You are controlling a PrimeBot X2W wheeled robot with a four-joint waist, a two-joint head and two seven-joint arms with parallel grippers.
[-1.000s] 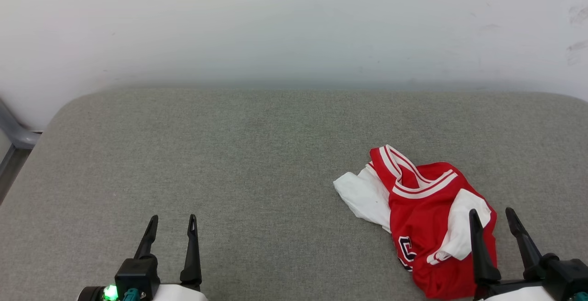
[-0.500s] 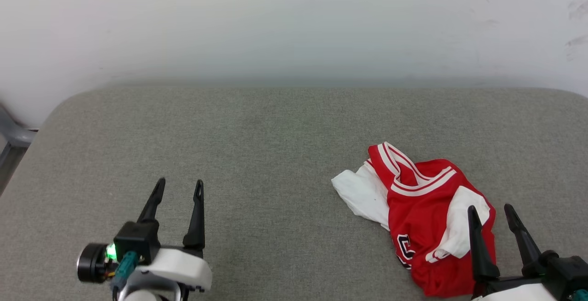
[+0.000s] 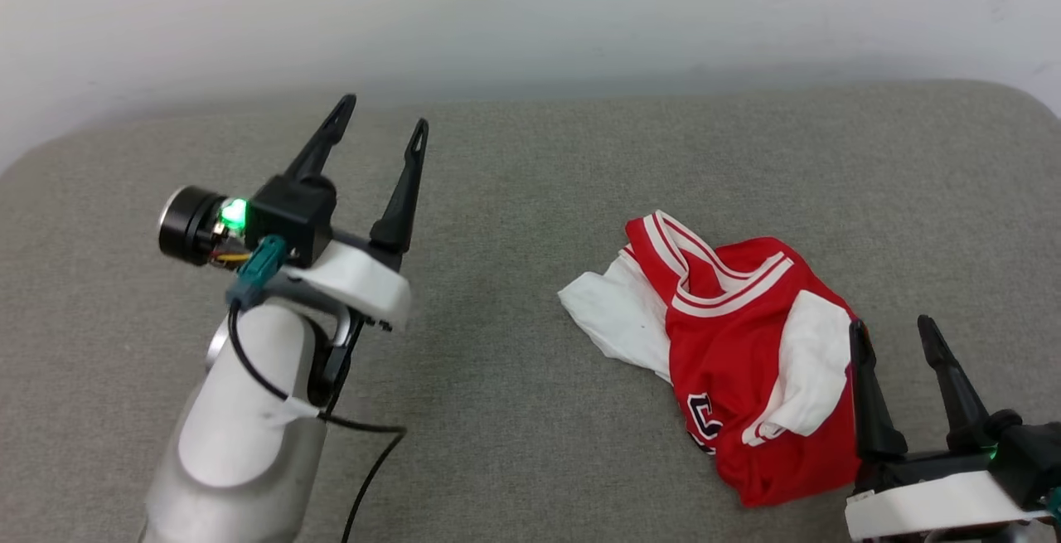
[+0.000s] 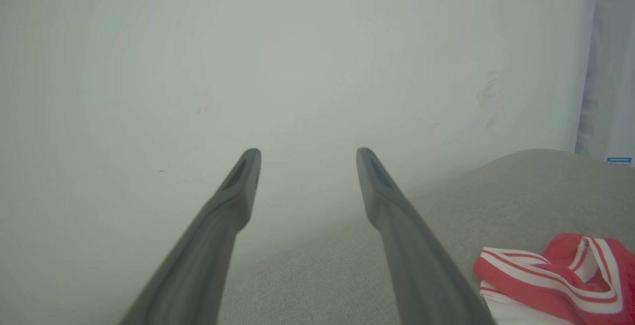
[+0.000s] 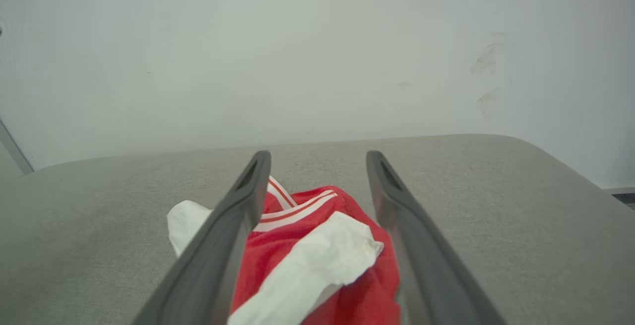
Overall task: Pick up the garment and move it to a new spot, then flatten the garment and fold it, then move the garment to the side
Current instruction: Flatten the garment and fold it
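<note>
- The garment lay crumpled on the right part of the grey surface.
- Left jaws stood open, holding nothing, well apart from it.
- Right jaws stood open at its near edge.

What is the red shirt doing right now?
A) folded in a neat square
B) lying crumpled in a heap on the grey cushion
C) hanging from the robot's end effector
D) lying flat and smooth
B: the shirt lies bunched up, one white sleeve flopped across it, on the grey cushion.
</note>
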